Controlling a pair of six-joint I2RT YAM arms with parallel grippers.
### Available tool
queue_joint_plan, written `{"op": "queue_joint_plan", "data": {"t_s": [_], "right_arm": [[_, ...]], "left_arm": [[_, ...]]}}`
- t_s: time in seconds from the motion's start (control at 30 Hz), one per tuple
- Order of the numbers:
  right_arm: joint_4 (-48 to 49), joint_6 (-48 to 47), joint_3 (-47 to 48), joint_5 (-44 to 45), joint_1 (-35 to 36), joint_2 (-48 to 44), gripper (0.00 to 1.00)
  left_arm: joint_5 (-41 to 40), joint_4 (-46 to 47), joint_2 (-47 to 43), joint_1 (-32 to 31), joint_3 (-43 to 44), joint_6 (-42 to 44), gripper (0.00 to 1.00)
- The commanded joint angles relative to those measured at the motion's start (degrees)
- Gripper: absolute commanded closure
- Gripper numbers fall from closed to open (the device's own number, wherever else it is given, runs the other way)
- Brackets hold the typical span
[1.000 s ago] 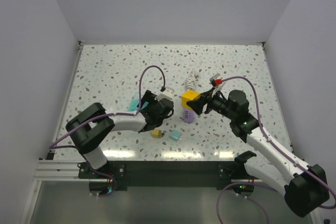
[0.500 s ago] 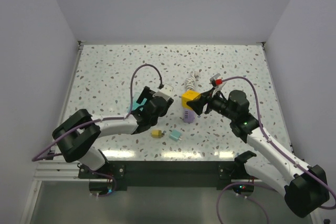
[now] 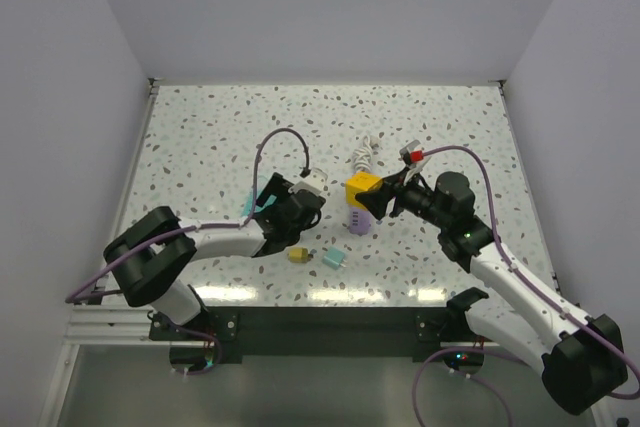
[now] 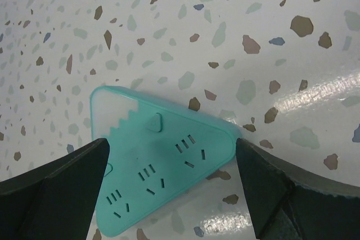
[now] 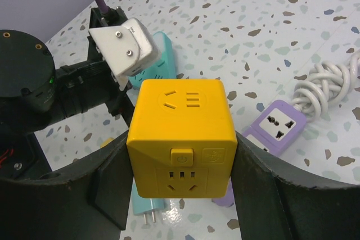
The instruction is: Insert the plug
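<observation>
My right gripper (image 3: 368, 193) is shut on a yellow cube socket (image 3: 361, 186) and holds it above the table; in the right wrist view the cube (image 5: 181, 139) sits between both fingers (image 5: 264, 184). My left gripper (image 3: 268, 199) is open, low over a teal triangular power strip (image 3: 253, 198). In the left wrist view the strip (image 4: 163, 161) lies flat between my spread fingers (image 4: 50, 195), sockets up. A small teal plug (image 3: 334, 259) and a small yellow plug (image 3: 298, 255) lie loose on the table near the front.
A purple power strip (image 3: 358, 219) with a coiled white cable (image 3: 365, 155) lies under and behind the yellow cube; it also shows in the right wrist view (image 5: 275, 125). The teal plug (image 5: 147, 206) lies below the cube. White walls enclose the speckled table (image 3: 200, 137).
My left arm has shifted a little left and nearer, keeping its gripper over the teal strip. The right arm and yellow cube have not moved.
</observation>
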Motion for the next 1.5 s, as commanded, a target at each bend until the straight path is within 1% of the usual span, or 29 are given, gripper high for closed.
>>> {"op": "queue_joint_plan", "data": {"t_s": [0.0, 0.17, 0.3, 0.47, 0.6, 0.73, 0.77, 0.93, 1.03, 1.13, 1.17, 1.23, 1.27, 1.3, 1.33, 1.37, 1.4, 1.43, 1.47], "right_arm": [[3.32, 0.02, 1.97, -0.72, -0.18, -1.59, 1.0], [3.76, -0.07, 2.06, -1.07, -0.18, -0.27, 1.0], [3.94, -0.07, 2.06, -1.25, -0.18, -0.18, 1.0], [3.85, -0.07, 1.89, -1.07, -0.18, -0.71, 1.0], [3.76, -0.07, 1.8, -0.99, -0.18, -0.88, 1.0], [3.76, -0.16, 1.97, -0.98, -0.18, -0.44, 1.0], [3.76, -0.16, 2.06, -0.99, -0.18, -0.27, 1.0], [3.67, -0.16, 2.5, -0.99, -0.18, 0.79, 1.0], [3.58, -0.25, 2.77, -0.99, -0.18, 1.23, 1.0], [3.58, -0.25, 2.94, -0.99, -0.18, 1.49, 1.0], [3.5, -0.25, 3.12, -0.99, -0.18, 1.66, 1.0], [3.58, -0.33, 3.12, -0.99, -0.18, 1.84, 1.0], [3.67, -0.42, 3.12, -1.07, -0.18, 1.93, 1.0], [3.93, -0.51, 3.2, -1.25, -0.18, 2.28, 1.0], [4.11, -0.51, 3.29, -1.42, -0.18, 2.37, 1.0], [4.28, -0.42, 3.21, -1.69, -0.18, 2.54, 1.0], [4.81, -0.42, 3.21, -2.12, -0.18, 2.89, 1.0], [4.99, -0.25, 3.12, -2.3, -0.18, 3.07, 1.0], [5.25, -0.25, 2.94, -2.56, -0.18, 3.16, 1.0]], "left_arm": [[-0.36, -2.75, 0.68, -0.35, 2.48, -2.07, 0.0], [-0.53, -2.66, -0.72, -0.62, 1.43, -2.42, 0.0], [-2.29, -4.25, 0.32, -0.62, 2.13, -3.12, 0.0], [-6.16, -2.85, 3.14, -0.62, 3.27, -1.46, 0.0], [-7.74, 0.66, 5.16, -0.53, 4.07, 0.91, 0.0], [-7.13, 4.18, 5.25, 0.87, 4.15, 2.59, 0.0], [-6.78, 4.8, 5.08, 2.1, 4.07, 4.15, 0.0], [-3.7, 9.63, 4.63, 5.79, 3.19, 5.93, 0.0], [-3.0, 11.57, 5.25, 6.68, 3.54, 7.16, 0.0], [-4.04, 11.93, 4.99, 6.68, 3.71, 7.43, 0.0], [-4.83, 11.23, 4.55, 6.42, 3.8, 5.68, 0.0], [-9.31, 7.63, 2.27, 5.72, 3.63, 3.3, 0.0], [-11.15, 5.61, 1.22, 4.84, 3.63, -4.54, 0.0], [-12.65, 0.11, -1.14, 4.48, 3.8, -8.71, 0.0], [-13.71, -2.03, -2.47, 3.96, 3.54, -12.4, 0.0], [-14.07, -3.79, -3.53, 3.69, 3.19, -18.62, 0.0], [-14.85, -7.12, -5.54, 3.43, 2.4, -21.38, 0.0], [-14.86, -8.37, -6.52, 3.25, 1.96, -23.58, 0.0], [-14.77, -12.21, -7.92, 3.34, 1.26, -27.34, 0.0]]}}
